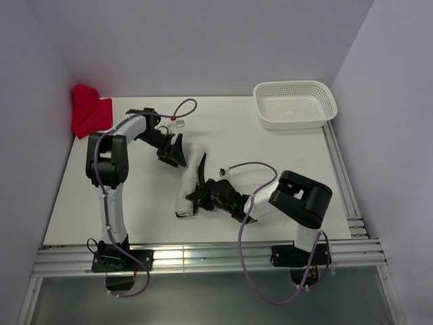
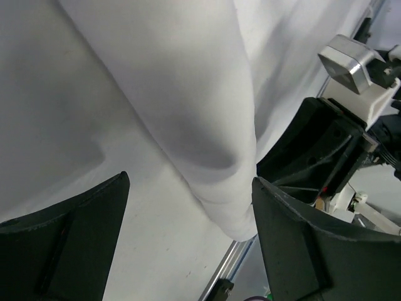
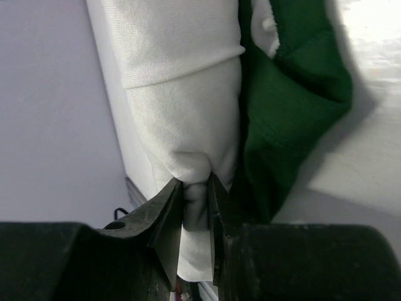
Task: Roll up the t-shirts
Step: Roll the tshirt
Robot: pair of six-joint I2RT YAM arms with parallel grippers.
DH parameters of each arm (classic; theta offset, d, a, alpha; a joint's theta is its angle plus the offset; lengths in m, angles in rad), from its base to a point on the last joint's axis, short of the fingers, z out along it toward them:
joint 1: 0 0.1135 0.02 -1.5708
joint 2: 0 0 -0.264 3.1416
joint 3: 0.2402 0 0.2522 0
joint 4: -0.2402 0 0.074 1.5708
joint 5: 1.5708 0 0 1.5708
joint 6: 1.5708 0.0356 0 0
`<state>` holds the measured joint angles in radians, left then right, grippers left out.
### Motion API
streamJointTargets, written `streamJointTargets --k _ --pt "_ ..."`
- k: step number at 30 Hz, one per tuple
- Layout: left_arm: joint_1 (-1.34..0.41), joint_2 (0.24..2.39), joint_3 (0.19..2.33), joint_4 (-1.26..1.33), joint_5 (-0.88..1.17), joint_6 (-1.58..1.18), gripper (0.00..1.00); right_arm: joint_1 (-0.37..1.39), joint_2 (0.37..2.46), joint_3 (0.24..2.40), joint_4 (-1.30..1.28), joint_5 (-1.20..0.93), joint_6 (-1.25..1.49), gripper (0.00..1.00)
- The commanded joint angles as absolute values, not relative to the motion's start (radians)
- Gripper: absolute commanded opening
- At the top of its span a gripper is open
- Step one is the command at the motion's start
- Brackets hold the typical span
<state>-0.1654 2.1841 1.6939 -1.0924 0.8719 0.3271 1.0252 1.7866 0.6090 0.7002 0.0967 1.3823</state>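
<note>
The off-white t-shirt lies rolled into a tube on the table, and my right gripper is shut on a pinch of its near end. The dark green t-shirt lies bunched against the roll's right side. From above, the white roll runs toward the front edge, with the green cloth along its right side and the right gripper beside it. My left gripper hovers just behind, open. In its wrist view the roll lies ahead of the wide-apart fingers, which hold nothing.
A red cloth is heaped in the far left corner. A white perforated basket stands at the far right. A metal rail runs along the table's near edge, close to the roll's end.
</note>
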Motion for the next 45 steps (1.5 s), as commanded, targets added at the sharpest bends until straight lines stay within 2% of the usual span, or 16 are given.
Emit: streamJointTargets --k 1,5,15,17,20,21,22,27,30,37,38,45 --pt "-0.182 2.189 1.675 -0.991 0.996 0.341 0.83 1.022 1.804 0.51 0.741 0.04 1.436 0.24" --pt "-0.199 2.226 1.642 -0.914 0.974 0.273 0.8 1.022 1.825 0.446 0.865 0.031 1.489 0.23" --pt "-0.271 2.171 1.565 -0.759 0.801 0.134 0.8 1.022 1.835 0.459 0.819 0.021 1.491 0.23" --pt "-0.287 2.174 1.562 -0.738 0.75 0.085 0.76 1.02 1.829 0.451 0.816 0.025 1.496 0.23" --pt "-0.305 2.174 1.56 -0.732 0.623 0.02 0.63 1.02 1.803 0.456 0.753 0.037 1.485 0.25" --pt "-0.322 2.169 1.56 -0.73 0.532 0.008 0.56 1.02 1.793 0.463 0.721 0.052 1.477 0.27" --pt "-0.33 2.158 1.562 -0.729 0.49 -0.03 0.53 1.02 1.766 0.483 0.648 0.058 1.459 0.29" --pt "-0.365 2.167 1.601 -0.779 0.326 -0.057 0.47 1.022 1.668 0.595 0.367 0.136 1.381 0.43" --pt "-0.38 2.177 1.612 -0.796 0.266 -0.06 0.46 1.025 1.593 0.664 0.157 0.201 1.322 0.49" --pt "-0.406 2.197 1.621 -0.811 0.218 -0.052 0.47 1.031 1.464 0.724 0.037 0.304 1.281 0.58" --pt "-0.408 2.2 1.623 -0.816 0.215 -0.052 0.47 1.031 1.453 0.726 0.032 0.316 1.276 0.62" --pt "-0.425 2.22 1.649 -0.833 0.196 -0.051 0.48 0.988 1.506 0.83 -0.078 0.334 1.226 0.73"
